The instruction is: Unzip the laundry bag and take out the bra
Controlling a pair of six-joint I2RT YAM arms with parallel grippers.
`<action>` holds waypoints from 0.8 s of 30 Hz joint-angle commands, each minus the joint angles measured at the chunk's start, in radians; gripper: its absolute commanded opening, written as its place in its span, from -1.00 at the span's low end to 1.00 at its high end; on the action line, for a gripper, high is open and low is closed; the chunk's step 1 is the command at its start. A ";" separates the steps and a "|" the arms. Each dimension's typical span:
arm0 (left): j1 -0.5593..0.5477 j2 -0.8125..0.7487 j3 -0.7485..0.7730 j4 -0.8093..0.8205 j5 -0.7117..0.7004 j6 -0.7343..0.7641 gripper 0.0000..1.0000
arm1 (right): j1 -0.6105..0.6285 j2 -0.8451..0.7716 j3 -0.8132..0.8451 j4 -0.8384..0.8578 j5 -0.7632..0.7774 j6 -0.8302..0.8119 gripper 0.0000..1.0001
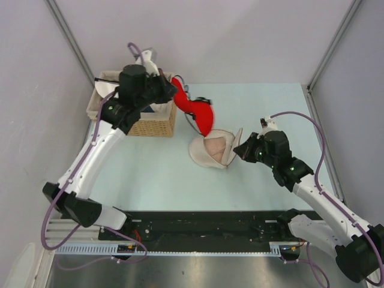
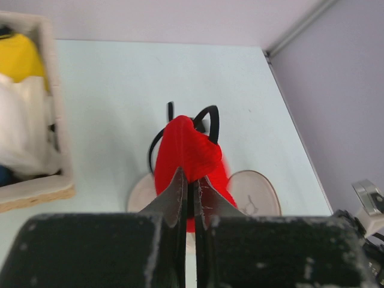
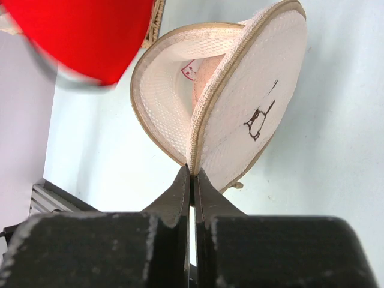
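In each wrist view, the tool's own two fingers lie closest to the lens. The left tool (image 2: 191, 179) is clamped tight on the upper edge of the bright red padded bra (image 2: 186, 150). The bra's thin dark straps (image 2: 213, 120) loop out beyond it. The right tool (image 3: 192, 174) is likewise fully closed, pinching the tan zipper rim of the cream-white round mesh laundry bag (image 3: 171, 129).

We find the laundry bag held unzipped above the pale blue tabletop (image 1: 264, 108), near its middle. Its round lid (image 3: 255, 90) carries a small dark bra line drawing (image 3: 259, 117) and stands raised on edge in the right tool's grip. A peach-coloured surface and a small label show inside.

The bra is out of the bag. It hangs from the left tool above the tabletop, between the rectangular wicker basket (image 1: 153, 126) and the bag. Its lower end is close to the bag's open rim; we cannot tell whether the two touch. The basket sits at the far left of the tabletop and holds a yellow garment (image 2: 21, 57) and white garments (image 2: 24, 132).
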 commanded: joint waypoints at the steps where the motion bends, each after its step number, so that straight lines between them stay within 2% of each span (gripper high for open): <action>1: 0.111 -0.099 -0.069 0.033 0.055 -0.026 -0.99 | -0.008 -0.018 0.040 0.003 0.014 -0.019 -1.00; 5: 0.199 -0.077 -0.095 0.038 0.089 -0.031 -0.99 | -0.008 -0.016 0.040 0.008 0.009 -0.021 -1.00; 17: 0.358 -0.067 -0.095 0.053 0.154 -0.052 -0.99 | -0.017 -0.021 0.042 -0.006 0.020 -0.019 -1.00; 24: 0.375 -0.033 0.100 -0.006 0.106 -0.016 -0.99 | -0.032 0.002 0.040 0.013 -0.003 -0.021 -1.00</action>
